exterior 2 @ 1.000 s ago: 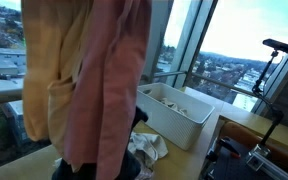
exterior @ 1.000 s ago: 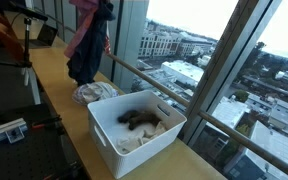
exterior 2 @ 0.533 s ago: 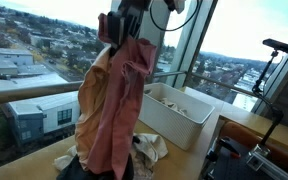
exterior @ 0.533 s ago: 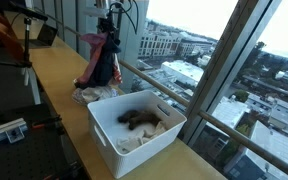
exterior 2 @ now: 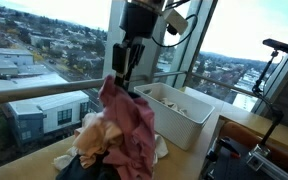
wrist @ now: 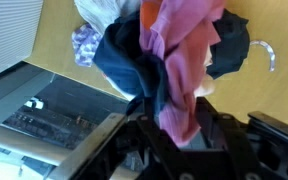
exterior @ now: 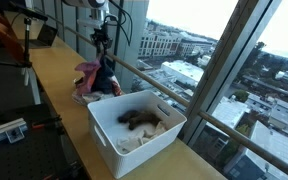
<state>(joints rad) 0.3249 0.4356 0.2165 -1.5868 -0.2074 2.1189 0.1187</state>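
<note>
Pink cloth point(exterior 2: 132, 125) is in the gripper's point(exterior 2: 120, 78) opening jaws, its bottom draped on the pile point(exterior 2: 89, 150) on the tabletop. It's beside the bin point(exterior 2: 184, 128), not in it, and the bin already holds a few clothes.

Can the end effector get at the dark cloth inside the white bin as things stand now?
Probably not at once. The white bin is open on top and the dark cloth lies uncovered, but the end effector is still letting go of a pink garment over the pile beside the bin.
</note>
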